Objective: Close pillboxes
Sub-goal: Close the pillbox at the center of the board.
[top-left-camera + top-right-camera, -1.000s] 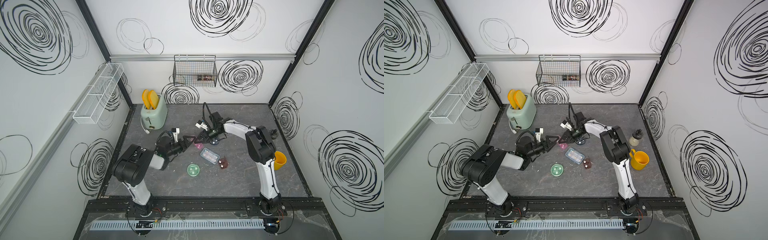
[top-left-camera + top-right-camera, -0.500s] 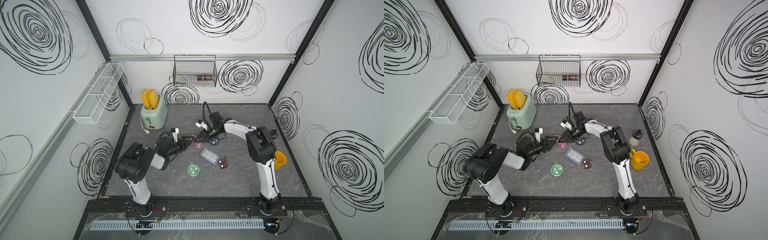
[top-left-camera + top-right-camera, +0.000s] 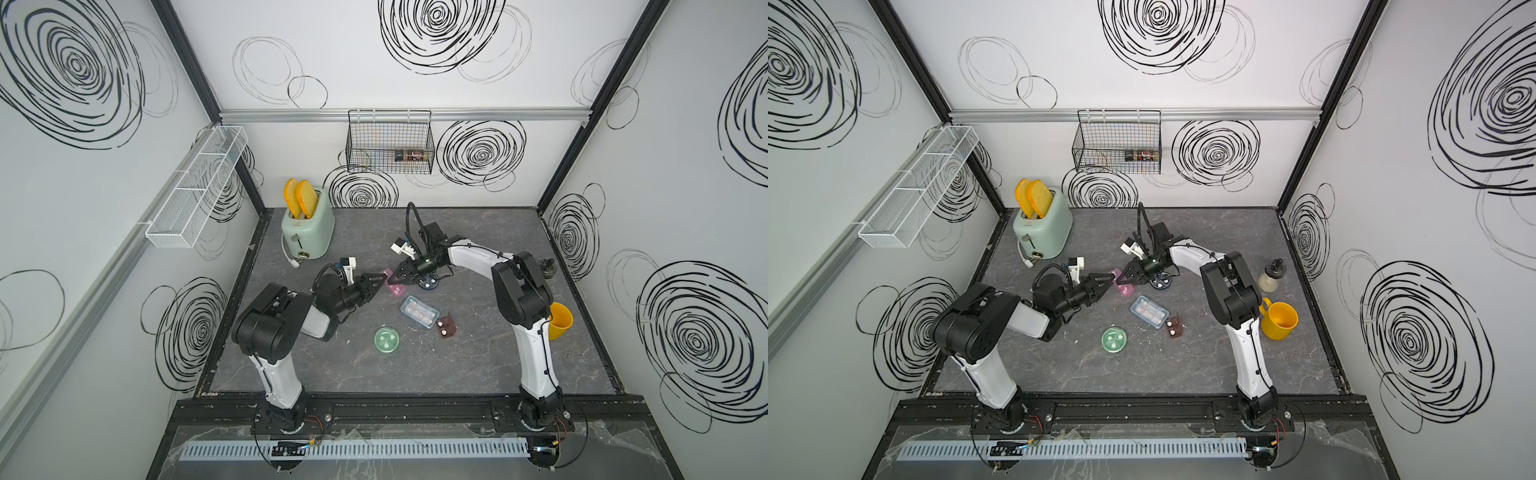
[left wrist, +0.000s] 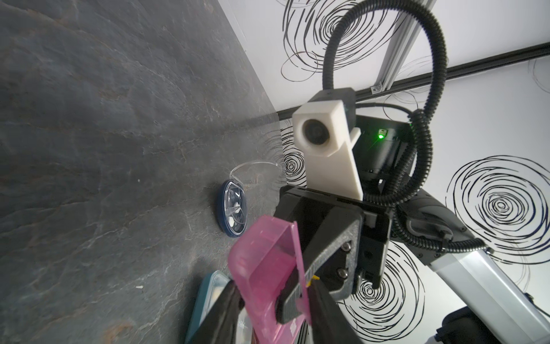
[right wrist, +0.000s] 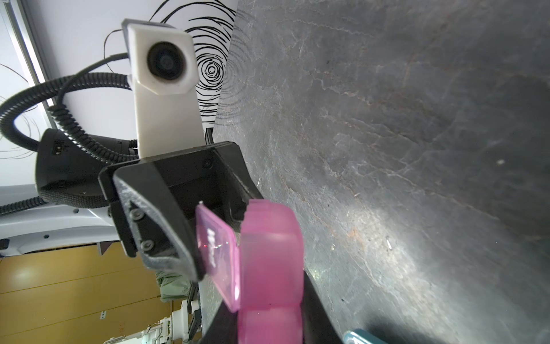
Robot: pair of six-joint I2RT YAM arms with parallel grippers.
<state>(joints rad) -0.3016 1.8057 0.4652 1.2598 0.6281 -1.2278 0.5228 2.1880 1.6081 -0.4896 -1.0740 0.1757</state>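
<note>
Pink pillbox clamped between right fingers, left fingers apart straddling its ajar lid

A: Back corner of the worktop?
B: Mint toaster, two toast slices standing in its slots.
A: Elsewhere?
B: Yellow mug upright, small bottle near it. Black wire basket on the rear wall, white mesh rack on a side wall.

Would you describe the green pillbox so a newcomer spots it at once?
From the mint-green toaster, look toward the front edge of the table. The green pillbox lies nearest that edge: round, unlike the boxy blue-grey pillbox and brown pillbox beside it.
</note>
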